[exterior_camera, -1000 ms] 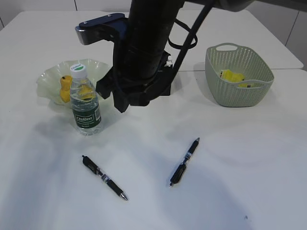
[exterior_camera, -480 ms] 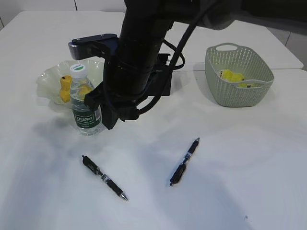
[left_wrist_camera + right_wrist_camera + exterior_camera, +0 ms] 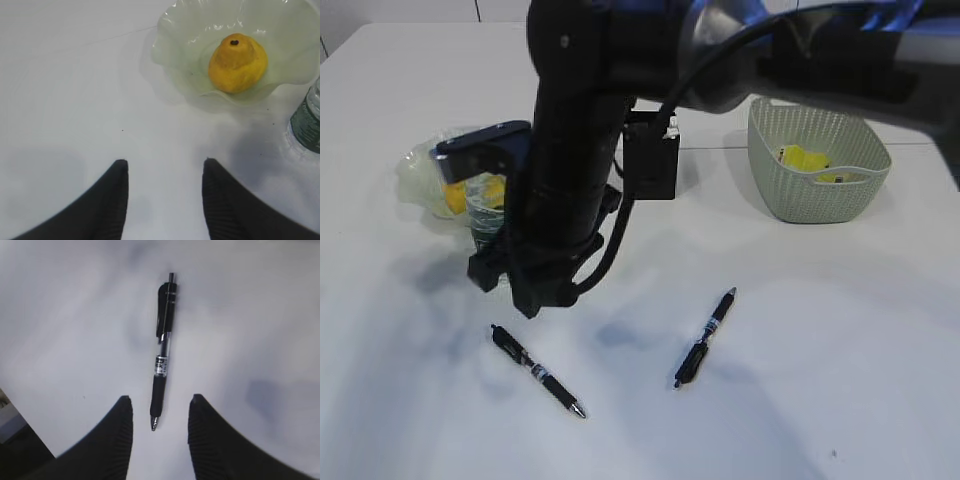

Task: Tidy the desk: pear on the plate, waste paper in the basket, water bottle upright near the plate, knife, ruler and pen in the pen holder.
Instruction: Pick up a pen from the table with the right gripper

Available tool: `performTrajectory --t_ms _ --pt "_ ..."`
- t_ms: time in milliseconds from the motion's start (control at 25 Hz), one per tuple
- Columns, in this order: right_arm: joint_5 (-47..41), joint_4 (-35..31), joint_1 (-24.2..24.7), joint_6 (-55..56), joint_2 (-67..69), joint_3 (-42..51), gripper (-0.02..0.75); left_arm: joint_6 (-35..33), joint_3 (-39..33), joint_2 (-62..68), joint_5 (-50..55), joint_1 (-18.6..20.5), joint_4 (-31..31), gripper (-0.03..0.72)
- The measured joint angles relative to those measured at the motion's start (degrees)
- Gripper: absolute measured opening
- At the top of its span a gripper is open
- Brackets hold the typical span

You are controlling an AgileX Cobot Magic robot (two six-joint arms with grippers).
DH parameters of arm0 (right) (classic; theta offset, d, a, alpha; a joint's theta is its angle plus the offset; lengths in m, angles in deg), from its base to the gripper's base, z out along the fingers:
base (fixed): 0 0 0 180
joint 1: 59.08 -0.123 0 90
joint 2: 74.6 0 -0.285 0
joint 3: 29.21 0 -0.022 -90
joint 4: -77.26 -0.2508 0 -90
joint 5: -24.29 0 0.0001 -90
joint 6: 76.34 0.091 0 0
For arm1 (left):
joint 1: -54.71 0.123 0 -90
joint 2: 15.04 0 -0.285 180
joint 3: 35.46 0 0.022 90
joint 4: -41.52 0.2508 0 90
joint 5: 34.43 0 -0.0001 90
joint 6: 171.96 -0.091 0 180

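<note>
My arm (image 3: 570,150) is a thick black cylinder with glossy black cables looped alongside; a blue-grey camera housing (image 3: 480,145) sits at the wrist. Each end effector (image 3: 157,427) carries two matte black, finely ribbed, tapered fingers (image 3: 112,200).

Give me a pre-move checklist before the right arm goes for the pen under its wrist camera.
1. Right pincer open and empty: ok.
2. Left-hand pen lined up with the pincer gap, tip between the fingers: ok.
3. Pen lying flat on the desk, nothing touching it: ok.
4. Pen holder upright and its mouth free: upright ok; mouth cannot tell, arm covers it.
5. Second pen out of the way: ok.
6. Left pincer open, empty, short of the plate and pear: ok.
</note>
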Motion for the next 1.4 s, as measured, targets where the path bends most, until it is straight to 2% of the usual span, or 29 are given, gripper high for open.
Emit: performTrajectory --t_ms 240,560,840,1400 --pt "0.35 3.87 -3.76 3.29 1.32 0.0 0.279 0.0 0.0 0.0 0.0 0.0 0.0 0.34" --pt "2.64 4.66 -3.81 5.91 4.77 -0.1 0.284 0.0 0.0 0.0 0.0 0.0 0.0 0.34" --pt "6.73 4.1 -3.81 6.25 5.27 -0.1 0.358 0.0 0.0 0.0 0.0 0.0 0.0 0.341" --pt "9.02 4.17 -3.81 6.13 9.15 -3.32 0.367 0.0 0.0 0.0 0.0 0.0 0.0 0.34"
